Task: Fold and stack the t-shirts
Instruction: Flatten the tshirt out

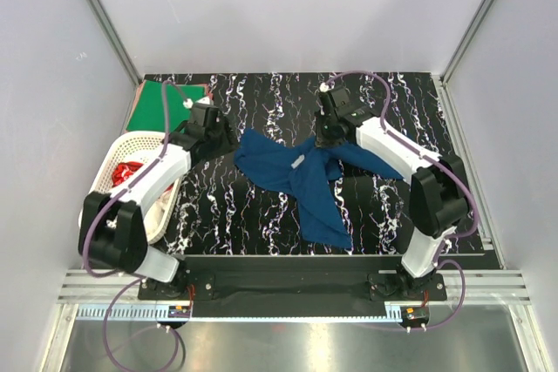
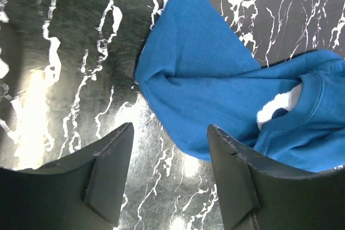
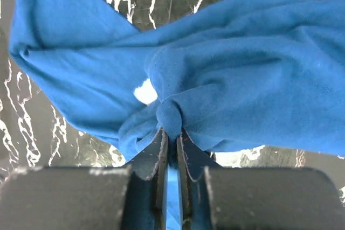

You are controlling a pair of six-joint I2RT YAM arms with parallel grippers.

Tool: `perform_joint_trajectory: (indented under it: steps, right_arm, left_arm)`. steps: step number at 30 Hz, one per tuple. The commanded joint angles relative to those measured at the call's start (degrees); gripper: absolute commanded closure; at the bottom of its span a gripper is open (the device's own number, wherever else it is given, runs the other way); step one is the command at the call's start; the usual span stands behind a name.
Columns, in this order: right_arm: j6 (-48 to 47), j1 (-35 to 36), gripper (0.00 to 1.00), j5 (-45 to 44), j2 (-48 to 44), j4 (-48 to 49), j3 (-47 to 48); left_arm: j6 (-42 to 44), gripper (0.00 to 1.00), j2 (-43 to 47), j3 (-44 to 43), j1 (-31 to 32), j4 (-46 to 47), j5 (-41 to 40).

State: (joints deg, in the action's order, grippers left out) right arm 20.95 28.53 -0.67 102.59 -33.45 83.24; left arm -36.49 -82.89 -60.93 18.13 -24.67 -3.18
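A blue t-shirt (image 1: 301, 182) lies crumpled in the middle of the black marbled table, one part trailing toward the near edge. My right gripper (image 1: 328, 140) stands over its upper right part. In the right wrist view that gripper (image 3: 171, 133) is shut on a bunched fold of the blue t-shirt (image 3: 242, 52). My left gripper (image 1: 225, 141) hovers just left of the shirt's left corner. In the left wrist view it (image 2: 170, 130) is open with bare table between its fingers, and the blue t-shirt (image 2: 215, 79) lies just beyond the tips. A green t-shirt (image 1: 161, 102) lies flat at the back left.
A white lattice basket (image 1: 131, 138) stands at the left edge under my left arm, with a red t-shirt (image 1: 129, 172) inside. Grey walls close in the table on the left, back and right. A white print shows between the blue shirt's folds.
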Motion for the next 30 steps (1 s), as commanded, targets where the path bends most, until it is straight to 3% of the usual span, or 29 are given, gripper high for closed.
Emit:
perform_joint_trajectory:
  steps: [1, 8, 13, 14, 15, 18, 26, 30]
  right_arm:
    - [-0.1, 0.1, 0.88, 3.2, -4.2, 2.8, -4.5]
    - [1.6, 0.1, 0.89, 3.0, -11.7, 4.6, -16.8]
    - [3.6, -0.7, 0.88, -0.9, -15.4, 3.6, -22.2]
    - [4.5, -0.8, 0.88, -1.4, -15.7, 3.0, -22.8]
    - [5.1, -1.2, 0.88, -1.9, -16.4, 2.8, -23.7]
    - [7.3, -3.0, 0.89, -4.2, -17.1, 1.2, -25.1]
    - [9.8, -7.5, 0.83, -4.2, -21.8, -2.3, -28.4]
    - [13.0, -8.4, 0.85, -6.0, -25.7, -6.0, -30.8]
  left_arm:
    - [1.5, 0.37, -3.5, 0.6, 0.0, 5.1, 2.8]
    - [2.5, 0.36, -14.4, -3.9, 0.2, 4.5, 3.3]
    - [1.6, 0.42, -19.4, -5.6, 0.2, 3.0, 1.3]
    - [1.3, 0.46, -20.4, -6.4, 0.2, 2.8, 0.8]
    - [0.9, 0.65, -20.8, -6.7, 0.2, 1.6, 0.7]
    - [0.6, 1.0, -21.1, -7.0, 0.2, 0.3, 1.3]
    - [-1.1, 1.0, -5.2, 0.0, 0.1, -4.4, -5.3]
    - [-2.7, 1.0, 3.4, 5.3, 1.0, -6.4, -3.4]
